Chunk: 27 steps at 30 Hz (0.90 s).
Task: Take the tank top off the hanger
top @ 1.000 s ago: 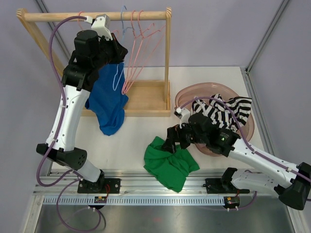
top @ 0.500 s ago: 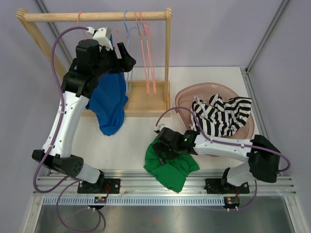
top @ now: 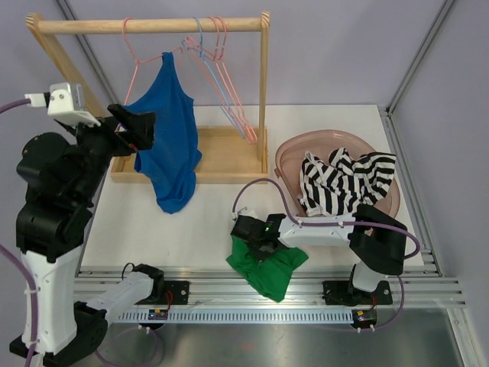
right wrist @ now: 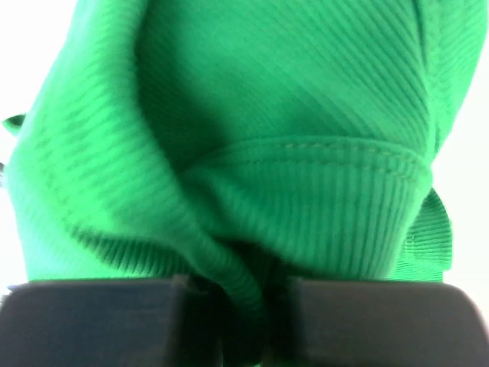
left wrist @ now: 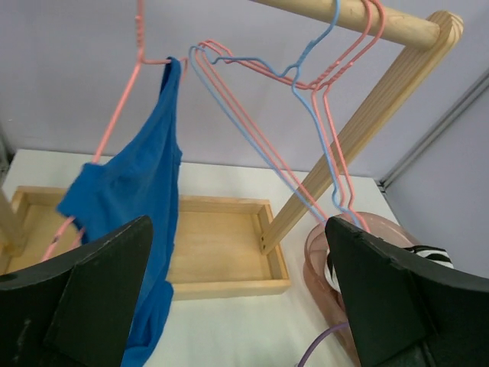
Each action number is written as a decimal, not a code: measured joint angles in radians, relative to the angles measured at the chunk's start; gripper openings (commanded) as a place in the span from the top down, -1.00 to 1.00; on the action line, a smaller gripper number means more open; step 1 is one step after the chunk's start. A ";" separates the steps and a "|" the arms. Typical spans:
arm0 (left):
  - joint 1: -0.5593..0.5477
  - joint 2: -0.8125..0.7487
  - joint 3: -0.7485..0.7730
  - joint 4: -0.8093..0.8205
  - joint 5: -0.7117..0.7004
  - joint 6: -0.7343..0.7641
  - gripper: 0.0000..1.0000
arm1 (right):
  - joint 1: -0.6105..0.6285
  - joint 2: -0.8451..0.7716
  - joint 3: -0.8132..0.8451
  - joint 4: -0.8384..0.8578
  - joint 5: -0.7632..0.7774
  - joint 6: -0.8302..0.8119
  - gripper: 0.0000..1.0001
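The blue tank top [top: 170, 145] hangs from a pink hanger [top: 136, 65] on the wooden rail, its hem drooping over the rack's base onto the table. In the left wrist view the tank top [left wrist: 130, 191] drapes from the hanger [left wrist: 140, 34] down past the tray. My left gripper [top: 131, 127] stands open to the left of the top, clear of it, with nothing between the fingers [left wrist: 237, 306]. My right gripper [top: 256, 238] is low at the table's front, shut on a fold of a green garment [right wrist: 267, 153].
Several spare pink and blue hangers [top: 221, 73] swing on the wooden rail [top: 153, 25] beside the right post. The rack's wooden tray base [top: 225, 153] lies below. A pink basin [top: 284, 153] at the right holds a black-and-white striped garment [top: 348, 180].
My left gripper opened, let go at the hanger and drew back left and toward the near edge. The right gripper came down onto the green garment and shut on it.
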 measured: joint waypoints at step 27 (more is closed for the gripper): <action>0.000 -0.170 -0.199 -0.113 -0.158 0.110 -0.98 | -0.379 -0.484 0.461 -0.427 0.469 -0.172 1.00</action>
